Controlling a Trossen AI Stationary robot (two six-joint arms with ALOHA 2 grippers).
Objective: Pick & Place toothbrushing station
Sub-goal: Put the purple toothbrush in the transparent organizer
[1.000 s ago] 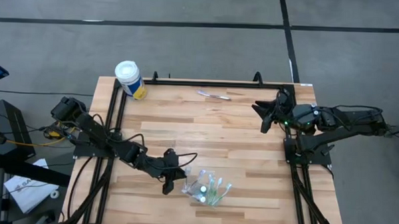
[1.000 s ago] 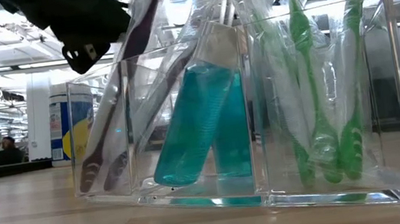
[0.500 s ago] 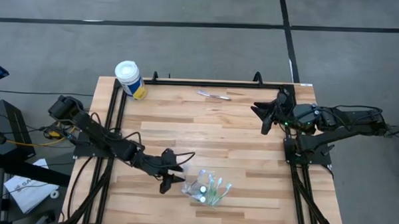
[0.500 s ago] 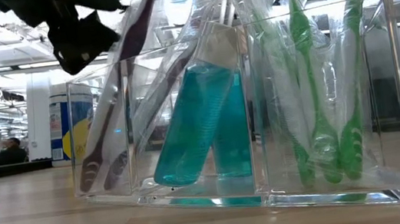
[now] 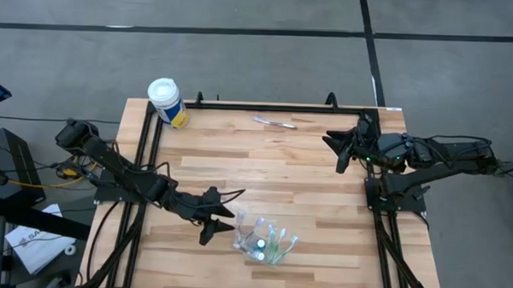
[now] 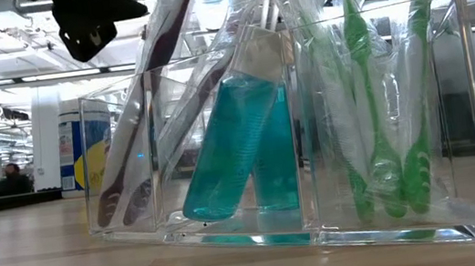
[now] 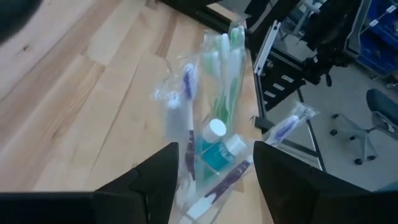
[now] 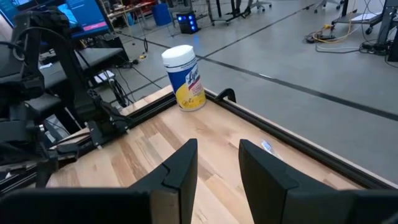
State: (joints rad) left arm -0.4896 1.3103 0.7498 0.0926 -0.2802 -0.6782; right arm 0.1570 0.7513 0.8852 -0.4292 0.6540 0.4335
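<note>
1. The toothbrushing station (image 5: 264, 241) stands upright near the front edge of the bench (image 5: 307, 171), holding green and purple toothbrushes and teal tubes.
2. The left hand (image 5: 220, 225) hovers just beside it, fingers spread, gripping nothing.
3. The right hand (image 5: 342, 149) waits at the bench's right edge, fingers slightly parted, empty.

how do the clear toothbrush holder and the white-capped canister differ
The toothbrush holder sits at the table's near edge, just by the left gripper; the canister stands on the far left corner, away from both arms. The holder is see-through and open-topped, packed with brushes and teal tubes; the canister is opaque, capped and yellow-labelled. Both stand upright, with nothing gripping them.
</note>
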